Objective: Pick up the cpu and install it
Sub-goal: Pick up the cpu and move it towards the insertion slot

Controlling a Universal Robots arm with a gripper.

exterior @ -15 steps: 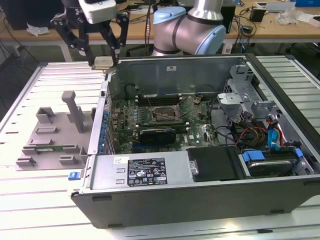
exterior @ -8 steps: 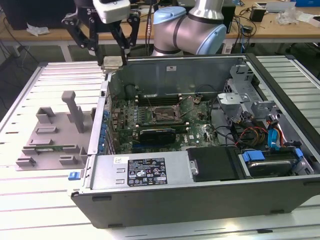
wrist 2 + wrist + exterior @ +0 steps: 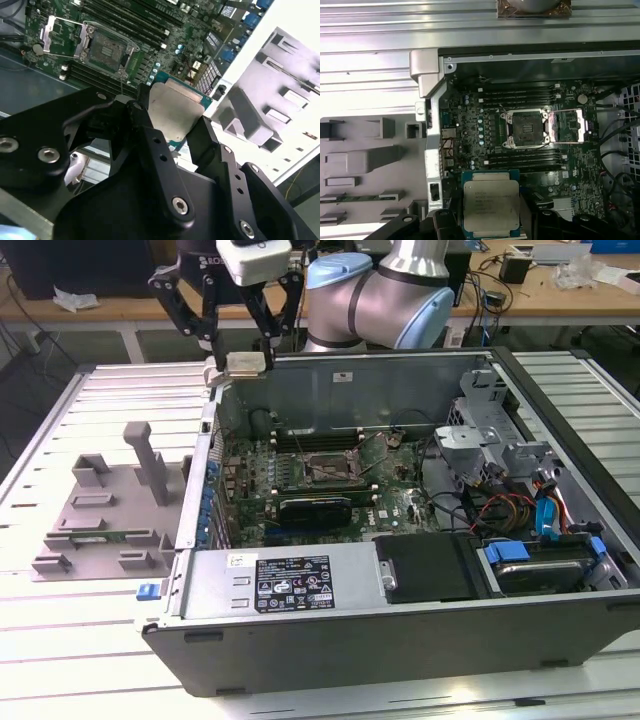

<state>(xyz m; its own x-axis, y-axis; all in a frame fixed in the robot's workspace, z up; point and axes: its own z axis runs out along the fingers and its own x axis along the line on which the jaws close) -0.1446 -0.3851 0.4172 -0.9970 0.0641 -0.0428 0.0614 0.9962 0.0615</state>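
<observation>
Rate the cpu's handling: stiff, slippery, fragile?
Likely stiff: the cpu shows as a flat plate with a metal top, no sag. Probably slippery: the gripper clamps only its thin edges. Its underside is hidden, so fragility there is unclear.

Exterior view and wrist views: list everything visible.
table: one, white, slatted.
case: one, grey, open, on the table.
motherboard: one, green, inside the case.
socket: one, dark, open, mid-board.
expansion card: one, black, beside the socket.
power supply: one, silver, along the case's near side.
fixture: one, grey, on the table, exterior view's left.
cpu: one, silver-grey top, held above the case's edge.
arm: one, silver-blue, behind the case.
gripper: one, black, shut on the cpu.
</observation>
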